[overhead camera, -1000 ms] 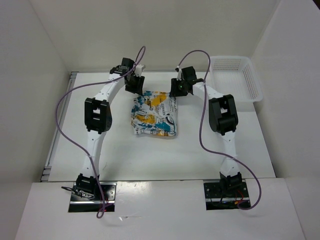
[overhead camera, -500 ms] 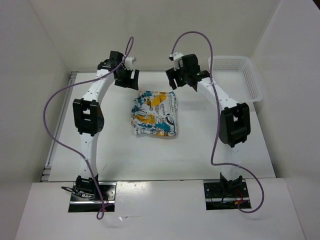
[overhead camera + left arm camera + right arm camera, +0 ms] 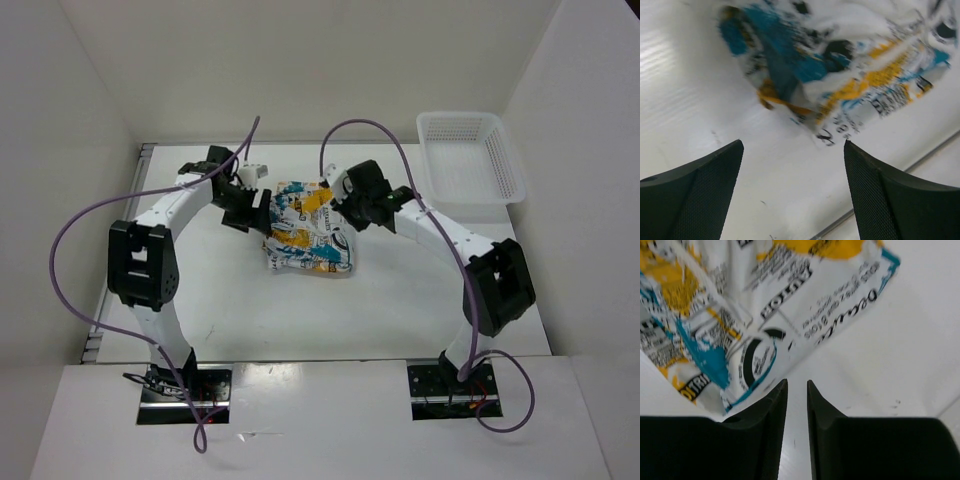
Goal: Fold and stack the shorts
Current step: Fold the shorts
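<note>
White table (image 3: 420,290), folded shorts (image 3: 308,228) at centre, left fingers (image 3: 252,212) wide beside them, right fingers (image 3: 348,212) nearly together, empty.

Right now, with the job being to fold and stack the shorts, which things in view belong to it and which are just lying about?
Belonging to the job:
soft fabric shorts, white with teal, yellow and black print
left jaws, open, at the shorts' edge
right jaws, nearly shut, empty

Just lying about:
white plastic mesh basket, far right, holding nothing

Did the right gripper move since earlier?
Yes. The right gripper moved toward the arm bases, from level with the middle of the white basket to level with its near rim.
</note>
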Robot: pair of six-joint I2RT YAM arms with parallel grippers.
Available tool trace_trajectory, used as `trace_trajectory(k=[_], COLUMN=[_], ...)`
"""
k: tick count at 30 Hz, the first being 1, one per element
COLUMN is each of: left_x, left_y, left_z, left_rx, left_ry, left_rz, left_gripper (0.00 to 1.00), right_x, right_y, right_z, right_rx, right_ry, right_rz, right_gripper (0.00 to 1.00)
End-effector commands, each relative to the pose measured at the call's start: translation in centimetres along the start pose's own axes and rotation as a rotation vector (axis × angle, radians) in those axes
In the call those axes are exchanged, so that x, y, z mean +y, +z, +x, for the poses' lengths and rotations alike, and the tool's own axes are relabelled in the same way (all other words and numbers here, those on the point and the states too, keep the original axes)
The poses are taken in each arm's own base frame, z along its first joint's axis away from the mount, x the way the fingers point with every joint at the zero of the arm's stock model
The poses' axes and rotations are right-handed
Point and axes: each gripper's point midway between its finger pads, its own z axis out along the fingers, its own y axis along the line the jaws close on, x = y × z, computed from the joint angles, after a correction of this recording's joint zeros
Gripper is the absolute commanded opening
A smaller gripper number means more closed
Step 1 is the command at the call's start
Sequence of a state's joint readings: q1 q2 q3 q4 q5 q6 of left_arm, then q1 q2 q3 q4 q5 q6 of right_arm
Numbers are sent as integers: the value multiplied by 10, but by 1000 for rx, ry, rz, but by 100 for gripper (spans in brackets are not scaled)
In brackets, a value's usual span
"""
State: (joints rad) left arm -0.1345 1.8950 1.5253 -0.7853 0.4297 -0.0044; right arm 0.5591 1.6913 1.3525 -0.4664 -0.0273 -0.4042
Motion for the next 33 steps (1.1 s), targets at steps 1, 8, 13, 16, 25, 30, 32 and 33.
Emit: trace_trajectory(k=[1, 8, 13, 16, 25, 30, 32, 33], left_x=[-41, -29, -27, -32, -34, -36, -28, -29], left_y=[-8, 8, 27, 37, 54, 57, 54, 52], left_z=[3, 7, 6, 5, -4, 4, 10, 17], left_rx=[-35, -26, -6, 6, 28, 67, 78, 106], left_ry=[75, 82, 91, 94, 91, 70, 41, 25], left_rz=[100, 49, 48, 90, 125, 147, 140, 140], left_gripper=[87, 91, 91, 91, 68, 20, 11, 9], right_x=[8, 7, -24, -42, -73, -76, -77, -77], right_y=[-23, 3, 26, 46, 103, 127, 132, 131], right_z=[4, 6, -13, -3, 8, 17, 21, 16], right_rx=[-33, -81, -116, -93, -69, -43, -36, -47], right_ry=[-34, 67, 208, 304, 493, 550, 577, 597], right_rz=[-12, 30, 77, 82, 59, 50, 45, 37], right_gripper=[27, 27, 33, 38, 48, 52, 52, 50])
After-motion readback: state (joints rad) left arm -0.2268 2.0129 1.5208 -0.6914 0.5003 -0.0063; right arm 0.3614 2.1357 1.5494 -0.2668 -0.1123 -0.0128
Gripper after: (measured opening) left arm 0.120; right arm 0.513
